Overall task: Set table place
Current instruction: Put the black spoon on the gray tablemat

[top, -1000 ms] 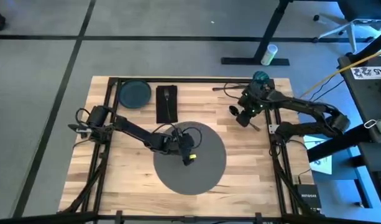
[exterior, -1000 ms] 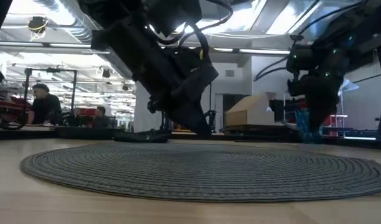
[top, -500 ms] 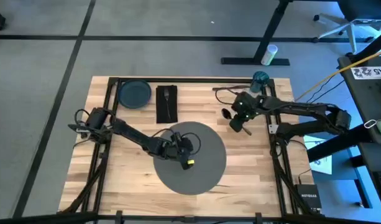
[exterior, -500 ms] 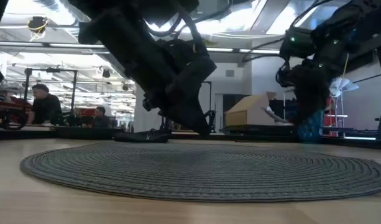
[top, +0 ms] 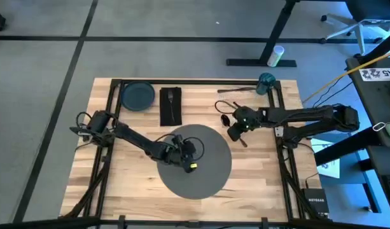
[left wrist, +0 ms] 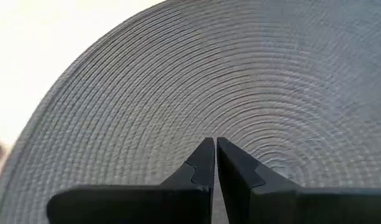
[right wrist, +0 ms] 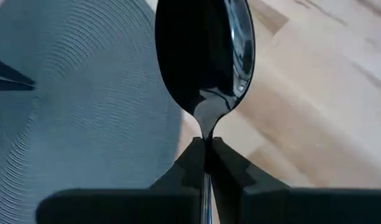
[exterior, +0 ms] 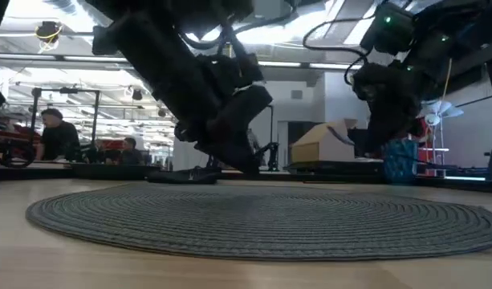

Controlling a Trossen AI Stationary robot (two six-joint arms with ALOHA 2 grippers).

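The place, a round dark-grey woven mat [top: 210, 175], lies flat in the middle of the wooden table [top: 131, 184]. My left gripper [top: 188, 160] is shut low over the mat's middle [left wrist: 178, 81] with nothing between its fingers. My right gripper [top: 234, 131] is above the wood just off the mat's far right rim [right wrist: 84, 93]. It is shut on a black spoon [right wrist: 206, 56], whose bowl sticks out past the fingertips. My left gripper's shut fingertips [left wrist: 206, 149] point down at the mat; I cannot tell whether they touch it. My right gripper pinches the spoon's thin neck [right wrist: 206, 132], just below the bowl, between its two fingers. The handle runs back between the fingers. The spoon is lifted clear of the table.
A dark round plate [top: 138, 95] sits in the far left corner, with a black napkin holding a fork [top: 171, 105] beside it. A teal cup [top: 266, 81] stands at the far right corner, with a knife [top: 231, 92] next to it. Bare wood [top: 258, 178] lies right of the mat.
My right gripper has carried the spoon from near the teal cup toward the table's left and near edge. It is now at the mat's far right rim, still shut on the spoon.
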